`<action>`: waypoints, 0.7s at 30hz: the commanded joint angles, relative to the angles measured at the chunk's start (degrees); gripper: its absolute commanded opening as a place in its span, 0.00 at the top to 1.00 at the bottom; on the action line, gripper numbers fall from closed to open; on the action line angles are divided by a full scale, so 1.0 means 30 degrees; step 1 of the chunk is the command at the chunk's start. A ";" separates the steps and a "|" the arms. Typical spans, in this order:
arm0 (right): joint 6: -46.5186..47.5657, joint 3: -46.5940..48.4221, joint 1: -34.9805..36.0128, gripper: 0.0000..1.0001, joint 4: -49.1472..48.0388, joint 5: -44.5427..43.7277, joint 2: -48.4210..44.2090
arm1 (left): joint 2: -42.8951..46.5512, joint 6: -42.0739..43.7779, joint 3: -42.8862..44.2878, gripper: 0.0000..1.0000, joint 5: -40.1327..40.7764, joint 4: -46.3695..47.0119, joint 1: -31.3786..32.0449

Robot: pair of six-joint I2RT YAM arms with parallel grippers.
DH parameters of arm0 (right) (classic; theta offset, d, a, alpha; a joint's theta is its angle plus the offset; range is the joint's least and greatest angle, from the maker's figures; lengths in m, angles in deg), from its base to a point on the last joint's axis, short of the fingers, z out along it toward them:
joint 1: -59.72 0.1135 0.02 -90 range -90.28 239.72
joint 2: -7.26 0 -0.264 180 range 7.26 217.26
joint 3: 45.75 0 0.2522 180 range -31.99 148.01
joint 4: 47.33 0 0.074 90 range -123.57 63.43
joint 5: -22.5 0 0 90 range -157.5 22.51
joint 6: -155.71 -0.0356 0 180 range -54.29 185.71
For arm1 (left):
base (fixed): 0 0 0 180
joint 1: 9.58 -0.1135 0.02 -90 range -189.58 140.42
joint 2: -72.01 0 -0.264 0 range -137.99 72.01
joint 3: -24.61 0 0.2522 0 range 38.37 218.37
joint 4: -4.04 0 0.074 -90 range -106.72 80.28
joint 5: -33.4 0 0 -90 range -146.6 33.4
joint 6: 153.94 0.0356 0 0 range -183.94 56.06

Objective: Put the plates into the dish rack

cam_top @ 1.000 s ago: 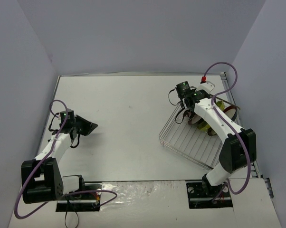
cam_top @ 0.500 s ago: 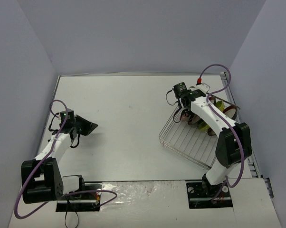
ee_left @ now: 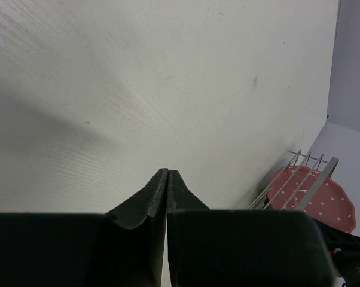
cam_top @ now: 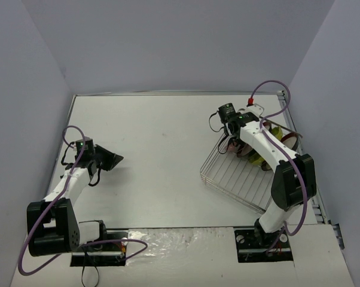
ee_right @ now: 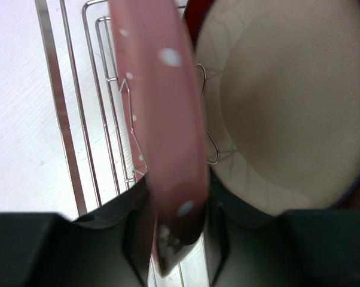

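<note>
**A:** Where does the pink plate [ee_right: 162,107] sit?

**B:** It stands on edge inside the dish rack [cam_top: 234,179], toward the rack's far side. It is glossy, with white dots and a wavy, scalloped rim.

**A:** And the right pincer [ee_right: 177,209]?

**B:** It is open only a sliver. Its 2 dark fingers [ee_right: 129,221] press against either face of that plate's rim, so it has hold of the plate.

**A:** What is next to the plate?

**B:** A beige-centred plate [ee_right: 287,101] stands just beside it. It is round and smooth, with a dark red rim, and it leans upright against the thin looped prongs. In the overhead view a yellow-green plate [cam_top: 275,131] shows behind the arm, also on edge in the rack.

**A:** What is the rack made of?

**B:** Silver wire. It is square with raised sides, and its floor is a row of parallel rods. It sits skewed on the right half of the bench [cam_top: 162,137].

**A:** And the left pincer [ee_left: 167,179]?

**B:** It is fully closed, with the 2 tapered black fingertips pressed together and nothing between them. It hangs over bare white bench with a faint wood-like grain, well apart from the rack.
</note>
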State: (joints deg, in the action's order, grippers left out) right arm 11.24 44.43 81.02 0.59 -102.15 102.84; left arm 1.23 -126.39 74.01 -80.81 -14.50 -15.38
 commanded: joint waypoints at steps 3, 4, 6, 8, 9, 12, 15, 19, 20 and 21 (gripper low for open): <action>-0.0012 0.0981 -0.0242 0.66 -0.0522 -0.0815 0.0165 | 0.0130 -0.0214 0.0279 1.00 -0.0393 0.0945 -0.0116; -0.0020 0.0970 -0.0244 0.65 -0.0519 -0.0812 0.0141 | 0.0117 -0.0227 0.0268 1.00 -0.0384 0.0958 -0.0116; -0.0038 0.0951 -0.0232 0.64 -0.0519 -0.0812 0.0092 | 0.0099 -0.0233 0.0250 1.00 -0.0366 0.0977 -0.0116; -0.0012 0.0925 -0.0241 0.61 -0.0493 -0.0812 0.0022 | 0.0072 -0.0216 0.0250 1.00 -0.0392 0.0977 -0.0116; -0.0009 0.0936 -0.0244 0.60 -0.0490 -0.0798 -0.0054 | 0.0069 -0.0231 0.0236 1.00 -0.0381 0.0991 -0.0116; -0.0009 0.0951 -0.0193 0.58 -0.0490 -0.0783 -0.0362 | 0.0069 -0.0220 0.0220 1.00 -0.0392 0.1032 -0.0091; 0.0144 0.1081 -0.0162 0.55 -0.0513 -0.0783 -0.0771 | 0.0046 -0.0216 0.0197 1.00 -0.0395 0.1059 -0.0116; 0.0300 0.1120 -0.0127 0.53 -0.0461 -0.0701 -0.1480 | -0.0012 -0.0239 0.0162 1.00 -0.0395 0.1152 -0.0116; 0.0313 0.1150 -0.0127 0.52 -0.0438 -0.0717 -0.1507 | -0.0019 -0.0246 0.0162 1.00 -0.0395 0.1152 -0.0116; 0.0334 0.1197 -0.0127 0.52 -0.0411 -0.0713 -0.1662 | -0.0019 -0.0246 0.0172 1.00 -0.0395 0.1173 -0.0106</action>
State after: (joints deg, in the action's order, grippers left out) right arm 11.94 45.00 80.35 0.35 -102.17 102.55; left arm 1.17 -126.68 73.28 -81.03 -14.10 -15.38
